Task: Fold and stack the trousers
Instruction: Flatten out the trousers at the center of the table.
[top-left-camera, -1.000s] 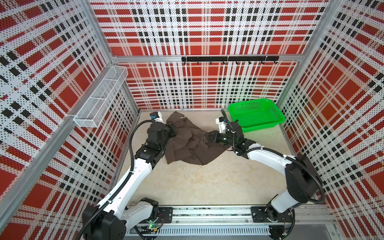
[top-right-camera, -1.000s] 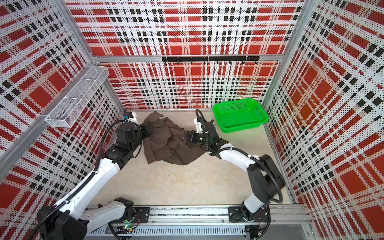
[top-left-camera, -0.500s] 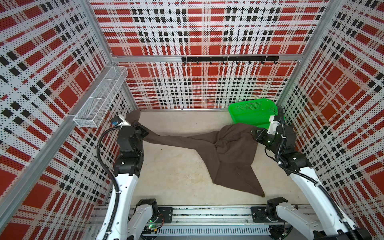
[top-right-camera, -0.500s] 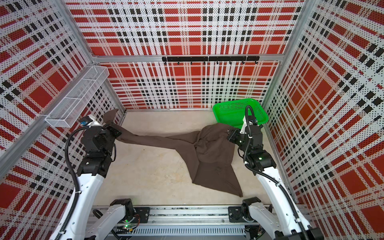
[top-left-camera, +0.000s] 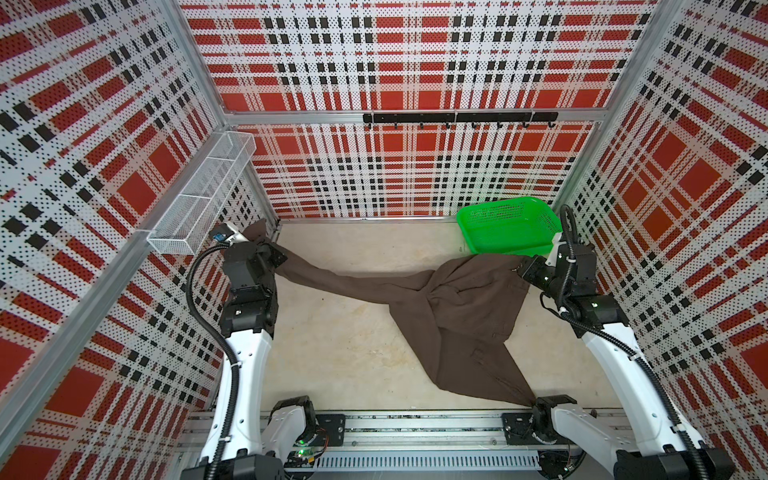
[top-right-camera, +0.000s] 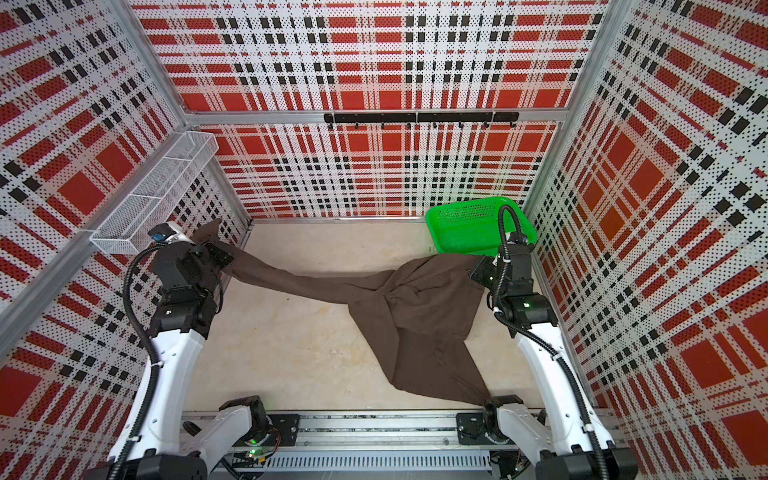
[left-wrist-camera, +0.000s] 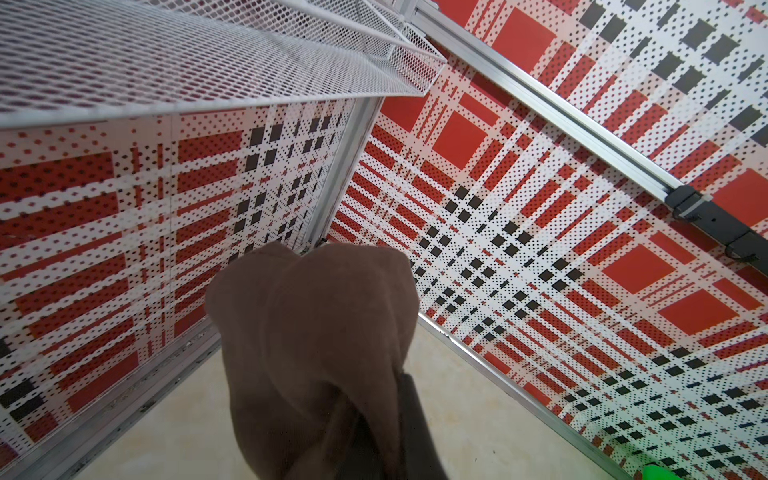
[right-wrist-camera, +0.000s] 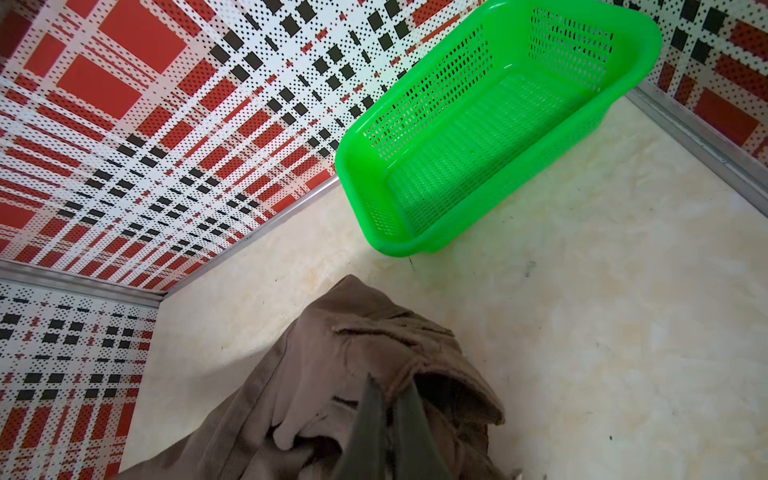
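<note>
Plaid walls (top-left-camera: 395, 62) close three sides of the beige table (top-left-camera: 345, 340), with open surface between the grippers. The trousers (top-left-camera: 465, 299) span it: one leg end clamped in the left gripper (top-left-camera: 274, 254) hard by the left wall (top-left-camera: 104, 166), the waistband pinched in the right gripper (top-left-camera: 524, 268), the other leg trailing to the near rail (top-left-camera: 415, 428). The basket (top-left-camera: 509, 228) sits just beyond the right gripper.

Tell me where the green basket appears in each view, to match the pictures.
In a top view: green basket, far right corner.
In a top view: same corner.
Left wrist: only a green sliver at the frame edge.
Right wrist: large, beyond the trousers.
Shared landmark: the trousers.
</note>
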